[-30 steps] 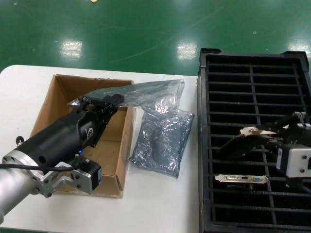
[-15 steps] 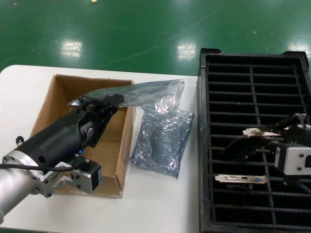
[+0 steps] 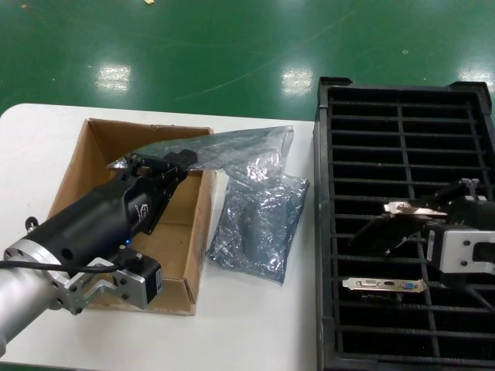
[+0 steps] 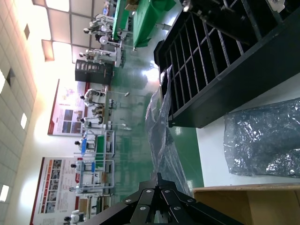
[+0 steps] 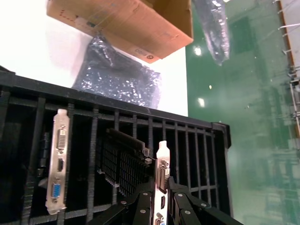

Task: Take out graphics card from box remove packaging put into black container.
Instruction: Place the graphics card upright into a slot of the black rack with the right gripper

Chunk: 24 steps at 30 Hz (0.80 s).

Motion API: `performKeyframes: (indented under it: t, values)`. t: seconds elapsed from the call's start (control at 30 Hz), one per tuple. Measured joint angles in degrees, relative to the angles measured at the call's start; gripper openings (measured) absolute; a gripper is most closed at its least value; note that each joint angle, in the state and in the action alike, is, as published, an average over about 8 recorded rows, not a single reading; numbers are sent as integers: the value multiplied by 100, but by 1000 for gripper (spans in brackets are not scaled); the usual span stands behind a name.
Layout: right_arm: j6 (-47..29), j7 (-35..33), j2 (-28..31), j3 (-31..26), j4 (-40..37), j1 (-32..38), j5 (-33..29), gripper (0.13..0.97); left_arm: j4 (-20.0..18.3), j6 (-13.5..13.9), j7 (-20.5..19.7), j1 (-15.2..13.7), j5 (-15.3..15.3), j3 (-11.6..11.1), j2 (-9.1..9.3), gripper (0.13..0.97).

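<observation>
A glossy green painted floor (image 3: 193,54) reflects bright ceiling lights beyond the white rounded-corner bench (image 3: 255,325). Through the left wrist view, a pale tiled ceiling (image 4: 18,93), wall posters (image 4: 65,115) and green-topped worktables (image 4: 150,18) show in the hall.

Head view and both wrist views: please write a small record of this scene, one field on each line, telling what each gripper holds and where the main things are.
left gripper: above the box, shut on the packaging
packaging state: empty, held in the air
right gripper: over the black container, shut on the graphics card
graphics card state: tilted above the slots, not yet seated
second card: already in a slot
loose bag: on the table, between box and container
</observation>
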Motion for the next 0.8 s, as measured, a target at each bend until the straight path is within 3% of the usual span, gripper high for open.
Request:
performKeyframes:
  t: [0.8]
  values:
    - [-38, -381, -313, -486, -497, 196, 82, 177, 0, 0, 0, 0, 0, 0, 0, 140]
